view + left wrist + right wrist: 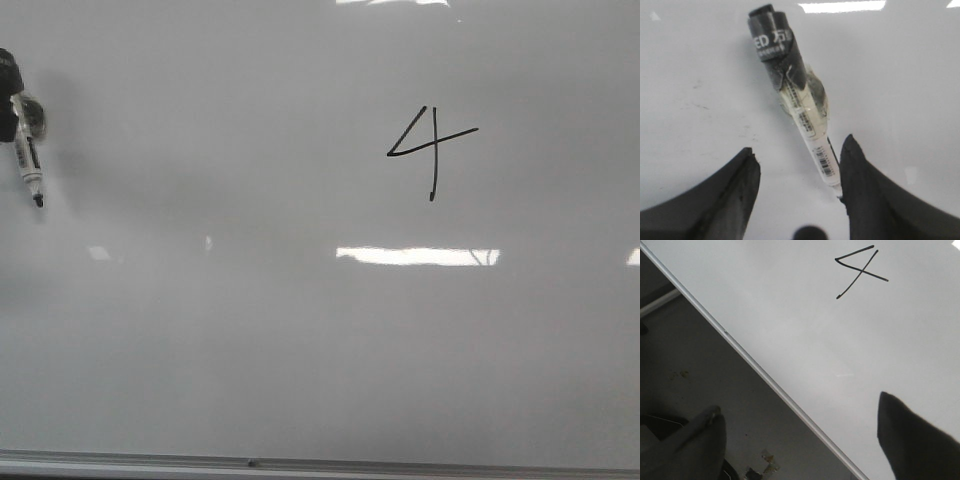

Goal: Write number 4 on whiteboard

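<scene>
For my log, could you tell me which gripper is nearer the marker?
Left. The marker lies just ahead of the open left gripper, its end beside one finger. The open right gripper hangs over the whiteboard edge; no marker shows there.

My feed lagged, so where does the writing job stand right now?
Done: the number 4 is fully drawn on the whiteboard. In hand: nothing; the marker lies at the board's left, between the open left gripper fingers, ungrasped. The right gripper is open and empty. Nothing left to write.
</scene>
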`<state>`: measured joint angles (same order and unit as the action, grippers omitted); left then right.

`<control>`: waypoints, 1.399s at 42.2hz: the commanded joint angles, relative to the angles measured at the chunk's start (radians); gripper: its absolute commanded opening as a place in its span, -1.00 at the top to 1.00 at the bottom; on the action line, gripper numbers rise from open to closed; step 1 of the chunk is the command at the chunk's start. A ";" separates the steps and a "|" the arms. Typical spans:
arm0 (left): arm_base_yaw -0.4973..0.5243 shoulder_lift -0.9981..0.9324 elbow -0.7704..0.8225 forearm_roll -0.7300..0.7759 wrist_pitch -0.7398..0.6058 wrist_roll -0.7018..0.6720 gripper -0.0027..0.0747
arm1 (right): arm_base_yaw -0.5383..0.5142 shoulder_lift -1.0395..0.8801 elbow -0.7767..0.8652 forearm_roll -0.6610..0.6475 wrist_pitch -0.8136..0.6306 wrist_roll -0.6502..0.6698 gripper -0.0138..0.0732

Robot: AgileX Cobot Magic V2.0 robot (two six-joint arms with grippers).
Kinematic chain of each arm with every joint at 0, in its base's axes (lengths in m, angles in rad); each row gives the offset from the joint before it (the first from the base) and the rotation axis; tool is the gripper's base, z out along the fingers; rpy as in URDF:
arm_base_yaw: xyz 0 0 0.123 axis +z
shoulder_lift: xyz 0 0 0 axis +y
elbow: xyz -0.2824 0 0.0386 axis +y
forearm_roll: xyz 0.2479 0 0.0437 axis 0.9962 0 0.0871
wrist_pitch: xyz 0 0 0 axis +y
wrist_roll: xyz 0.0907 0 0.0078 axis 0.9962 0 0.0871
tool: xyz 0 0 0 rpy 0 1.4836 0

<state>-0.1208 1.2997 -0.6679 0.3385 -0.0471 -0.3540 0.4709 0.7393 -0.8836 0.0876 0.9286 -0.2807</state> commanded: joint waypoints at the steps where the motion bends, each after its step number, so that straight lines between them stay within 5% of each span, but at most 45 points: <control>1: -0.045 -0.121 -0.029 0.026 0.073 -0.001 -0.02 | -0.007 -0.006 -0.041 -0.004 -0.053 0.068 -0.77; 17: -0.381 -0.410 -0.185 0.016 0.724 0.084 -0.02 | -0.007 -0.008 -0.041 -0.006 0.035 0.119 -0.77; 23: -0.534 -0.493 -0.225 -0.050 0.866 0.100 -0.02 | -0.007 -0.050 -0.041 -0.006 0.067 0.154 -0.77; 40: -0.844 -0.637 -0.225 -0.169 0.878 0.146 -0.02 | -0.007 -0.244 -0.037 -0.008 0.106 0.149 -0.77; 52: -0.908 -0.637 -0.225 -0.162 0.824 0.183 0.00 | -0.007 -0.252 -0.037 -0.008 0.107 0.149 -0.75; 56: -0.908 -0.637 -0.225 -0.157 0.824 0.183 0.16 | -0.007 -0.252 -0.037 -0.008 0.108 0.149 -0.49; 59: -0.908 -0.637 -0.225 -0.157 0.822 0.183 0.40 | -0.007 -0.252 -0.037 -0.008 0.108 0.149 -0.06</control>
<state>-1.0206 0.6628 -0.8592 0.1705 0.8505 -0.1713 0.4709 0.4818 -0.8901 0.0876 1.0920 -0.1241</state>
